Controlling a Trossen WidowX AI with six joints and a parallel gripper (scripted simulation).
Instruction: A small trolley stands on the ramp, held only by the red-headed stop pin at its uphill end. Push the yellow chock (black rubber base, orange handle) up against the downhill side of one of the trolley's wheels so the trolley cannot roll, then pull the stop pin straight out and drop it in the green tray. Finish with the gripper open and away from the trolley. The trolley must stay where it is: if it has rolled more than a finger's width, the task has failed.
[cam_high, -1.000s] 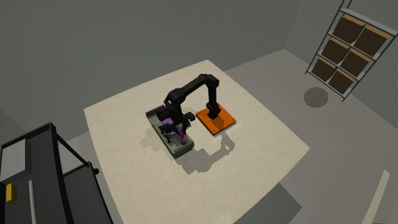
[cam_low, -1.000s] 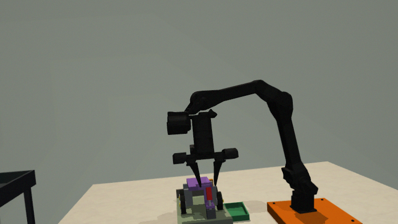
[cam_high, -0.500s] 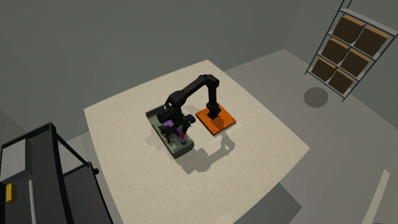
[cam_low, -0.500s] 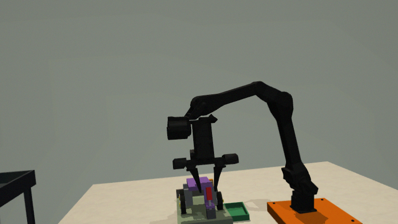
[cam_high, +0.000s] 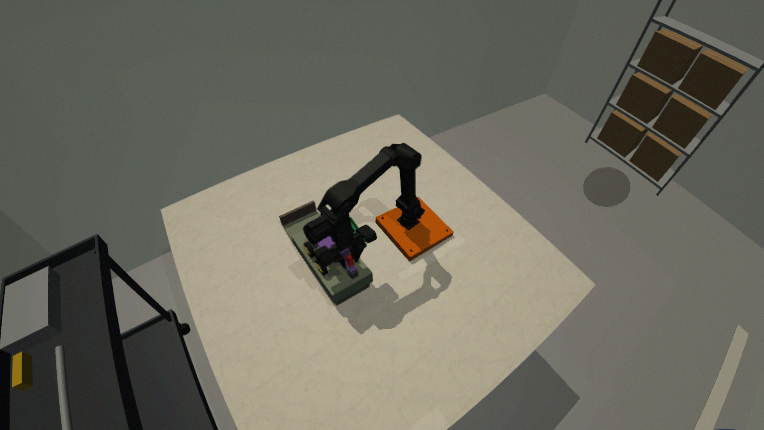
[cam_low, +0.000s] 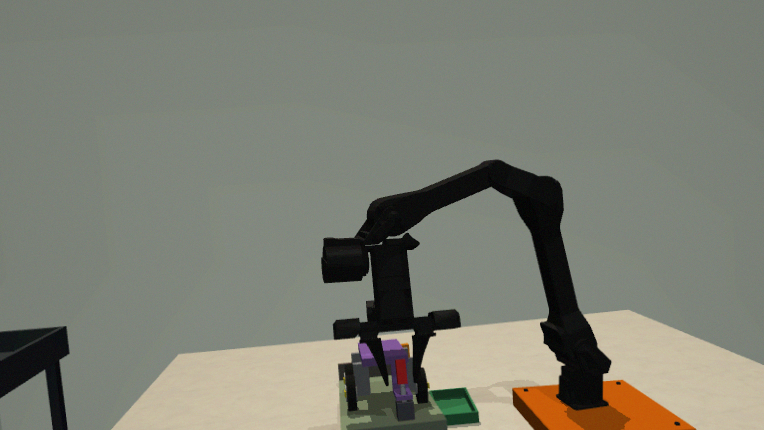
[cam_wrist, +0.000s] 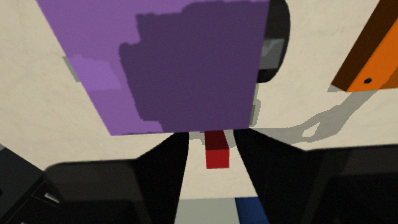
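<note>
The purple trolley (cam_high: 325, 243) (cam_low: 380, 348) (cam_wrist: 195, 75) stands on the grey-green ramp (cam_high: 351, 291) (cam_low: 380, 420). The red-headed stop pin (cam_high: 350, 261) (cam_low: 401, 371) (cam_wrist: 217, 158) stands upright in its holder at the trolley's near end in the exterior view. My gripper (cam_low: 401, 382) (cam_wrist: 210, 129) points down with its fingers part open, one on each side of the pin head, with visible gaps. The chock's orange handle (cam_low: 405, 346) peeks out behind the trolley; its base is hidden, so contact with a wheel cannot be told. The green tray (cam_low: 454, 405) shows no pin inside.
The orange base plate (cam_high: 431, 235) (cam_low: 636, 411) (cam_wrist: 382, 60) carries the arm, with the tray between it and the ramp. A low brown board (cam_high: 297, 213) closes the ramp's far end. A dark cart stands off the table at left.
</note>
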